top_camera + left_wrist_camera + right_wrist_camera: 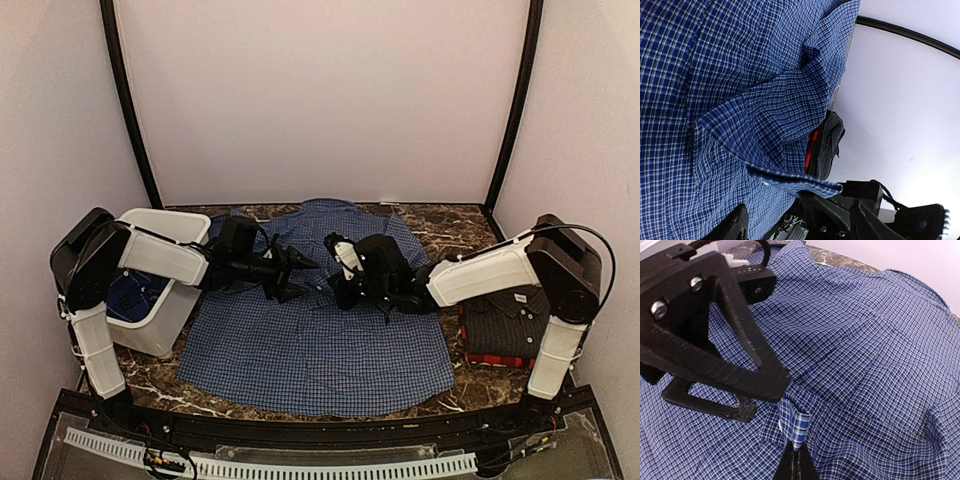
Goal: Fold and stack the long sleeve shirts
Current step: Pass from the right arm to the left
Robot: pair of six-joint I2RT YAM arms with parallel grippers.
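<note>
The blue-and-white check shirt [320,350] lies spread over the marble worktop [450,225]; the right claw [796,450] is pinched tight on a small ridge of its cloth near the middle; the left claw [308,278] hangs just beside, spread wide; the black pinstriped shirt [510,310] sits folded atop the red plaid shirt [495,359] at the right; a white bin [165,320] stands at the left.

Matt cloth shirt [320,350], glossy marbled table [450,225]

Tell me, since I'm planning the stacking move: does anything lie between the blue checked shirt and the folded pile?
No loose object does. The blue checked shirt ends beside the folded pile; only the right arm crosses above that gap.
</note>
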